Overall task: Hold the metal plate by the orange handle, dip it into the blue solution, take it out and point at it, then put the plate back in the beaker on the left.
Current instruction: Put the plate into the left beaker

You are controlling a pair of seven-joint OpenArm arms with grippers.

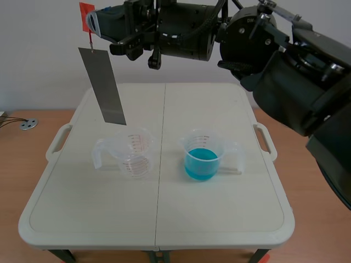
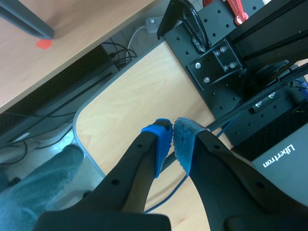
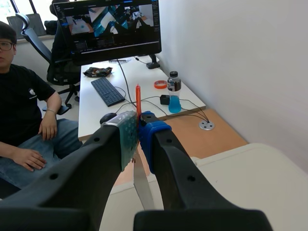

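My right arm is raised across the top of the scene view, and its gripper [image 1: 94,22] is shut on the orange handle [image 1: 86,15]. The grey metal plate [image 1: 102,85] hangs from the handle, tilted, with its lower corner just above the rim of the empty clear beaker [image 1: 131,153] on the left. The beaker with blue solution [image 1: 204,157] stands to the right of it. In the right wrist view the gripper [image 3: 137,126] pinches the orange handle [image 3: 137,96], and the plate [image 3: 143,185] hangs below the fingers. My left gripper [image 2: 172,131] is shut on nothing, off the table.
The white folding table [image 1: 159,219] has side handles [image 1: 265,139]. A person [image 3: 26,120] sits by a desk with a monitor [image 3: 113,26], a keyboard [image 3: 107,91] and a bottle [image 3: 174,94]. Under the left gripper are a wooden surface [image 2: 130,106] and a black frame [image 2: 226,53].
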